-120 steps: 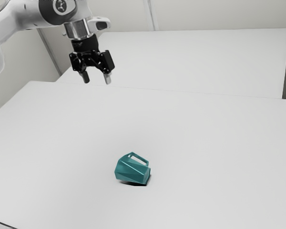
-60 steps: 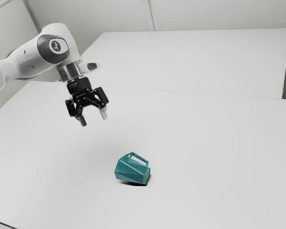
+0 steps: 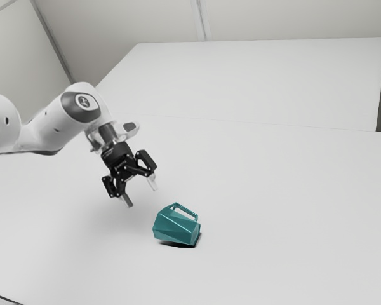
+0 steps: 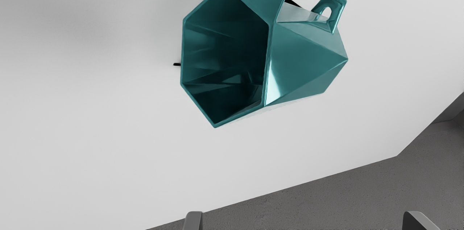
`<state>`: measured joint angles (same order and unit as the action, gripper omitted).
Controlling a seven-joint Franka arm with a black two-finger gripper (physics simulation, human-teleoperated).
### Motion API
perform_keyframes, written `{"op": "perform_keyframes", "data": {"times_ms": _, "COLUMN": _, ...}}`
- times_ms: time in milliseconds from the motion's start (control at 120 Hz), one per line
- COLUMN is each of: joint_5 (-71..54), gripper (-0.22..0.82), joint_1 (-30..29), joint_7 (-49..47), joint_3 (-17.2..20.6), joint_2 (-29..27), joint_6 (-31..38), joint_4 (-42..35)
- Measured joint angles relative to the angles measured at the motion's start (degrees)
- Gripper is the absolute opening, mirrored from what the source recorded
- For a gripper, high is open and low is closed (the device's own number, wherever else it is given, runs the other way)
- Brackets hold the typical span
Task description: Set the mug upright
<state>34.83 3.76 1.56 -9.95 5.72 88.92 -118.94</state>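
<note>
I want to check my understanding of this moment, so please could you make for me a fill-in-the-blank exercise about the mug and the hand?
1. The mug, which is not upright, lies on its ____.
2. The hand is ____ (open or shut).
3. The mug's mouth faces ____ (toward or away from) the hand.
4. Compared with the mug, the hand is more to the exterior view's ____ (left or right).

Missing words: side; open; toward; left.
</note>
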Motion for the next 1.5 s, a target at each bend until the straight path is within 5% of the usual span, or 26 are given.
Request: {"op": "perform_keyframes", "data": {"times_ms": 1500, "joint_5": 10.0, "gripper": 0.60, "joint_1": 0.8, "joint_7": 26.4, "joint_3": 0.9, "joint_2": 3.0, "joint_6": 12.6, "joint_4": -6.8}}
